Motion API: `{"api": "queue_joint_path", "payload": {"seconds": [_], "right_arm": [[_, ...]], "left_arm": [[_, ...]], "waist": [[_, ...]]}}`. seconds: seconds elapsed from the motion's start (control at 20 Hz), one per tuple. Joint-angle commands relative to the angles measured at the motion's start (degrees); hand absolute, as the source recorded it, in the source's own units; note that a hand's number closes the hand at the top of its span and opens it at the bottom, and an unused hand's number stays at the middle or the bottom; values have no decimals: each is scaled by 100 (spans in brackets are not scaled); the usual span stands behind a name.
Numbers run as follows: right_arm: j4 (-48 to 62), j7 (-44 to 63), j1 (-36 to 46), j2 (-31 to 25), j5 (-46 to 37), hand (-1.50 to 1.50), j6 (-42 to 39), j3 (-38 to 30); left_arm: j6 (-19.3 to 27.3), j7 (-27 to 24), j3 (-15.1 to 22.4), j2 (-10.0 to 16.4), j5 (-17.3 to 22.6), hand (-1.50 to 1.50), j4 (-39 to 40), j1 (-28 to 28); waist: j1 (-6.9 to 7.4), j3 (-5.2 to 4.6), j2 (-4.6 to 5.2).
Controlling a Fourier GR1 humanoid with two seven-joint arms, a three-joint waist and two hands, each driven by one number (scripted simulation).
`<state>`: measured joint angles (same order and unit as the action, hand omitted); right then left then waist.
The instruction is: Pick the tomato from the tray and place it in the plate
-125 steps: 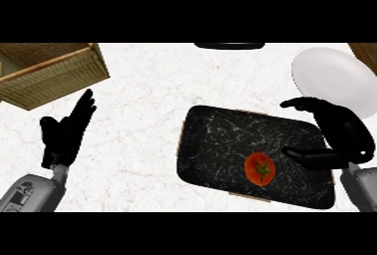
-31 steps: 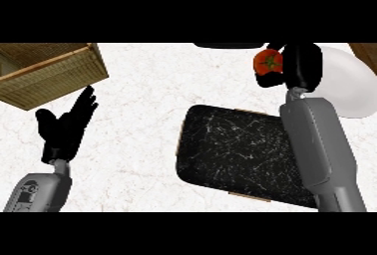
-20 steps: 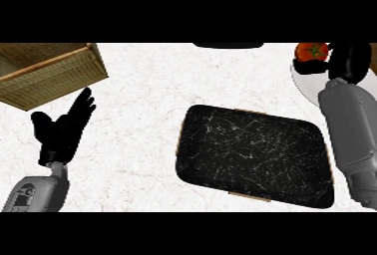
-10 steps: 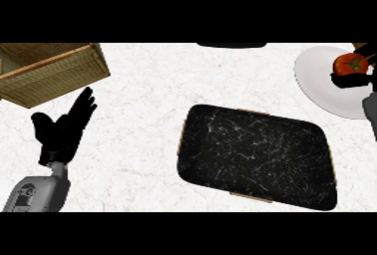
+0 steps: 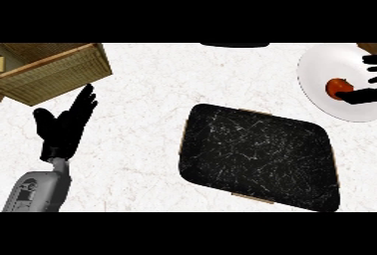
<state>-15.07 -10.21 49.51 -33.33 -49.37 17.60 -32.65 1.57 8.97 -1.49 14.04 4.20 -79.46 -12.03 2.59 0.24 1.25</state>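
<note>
The red tomato (image 5: 338, 88) is over the white plate (image 5: 324, 64) at the right edge of the head view. Only part of my right hand (image 5: 362, 96) shows there: its thumb lies against the tomato's lower side and its fingers (image 5: 370, 60) reach in above and beside it, the rest being cut off by the edge. Whether the tomato touches the plate I cannot tell. The black tray (image 5: 258, 154) with a wooden rim lies mid-right with nothing on it. Resting at the left, my left hand (image 5: 65, 127) is open with fingers up.
A woven wooden basket (image 5: 52, 72) stands at the back left corner. A dark object (image 5: 234, 45) shows at the top edge. White marble counter (image 5: 147, 114) lies between my left hand and the tray.
My right hand lifted the tomato off the tray, carried it back and right, and has now lowered it over the plate. My left hand has stayed put.
</note>
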Motion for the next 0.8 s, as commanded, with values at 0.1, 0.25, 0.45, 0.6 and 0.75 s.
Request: {"api": "queue_joint_path", "payload": {"seconds": [0.1, 0.25, 0.45, 0.6, 0.75], "right_arm": [[-84, -1036, 80, -16, 294, -150, 321, -216], [-338, -1953, 145, 67, 848, -150, 128, -606], [-489, -2407, 244, 160, 1479, -150, -530, -948], [-286, -1806, 512, -46, 1877, -150, -1032, -1261], [26, -1270, 722, -186, 2165, -150, -1659, -1460]], "left_arm": [[-1, -90, 16, -67, -57, 0, 146, -14], [45, -184, 120, -148, -136, 0, 14, 227], [31, 62, -74, -36, -21, 0, 0, 120], [144, -20, 107, -171, -202, 0, -133, 259], [15, 13, 32, -65, -110, 0, -211, 276]], "waist": [[12, 1, 0], [-27, 4, -36], [-176, -14, -107], [-162, -16, -114], [-116, -16, -104]]}}
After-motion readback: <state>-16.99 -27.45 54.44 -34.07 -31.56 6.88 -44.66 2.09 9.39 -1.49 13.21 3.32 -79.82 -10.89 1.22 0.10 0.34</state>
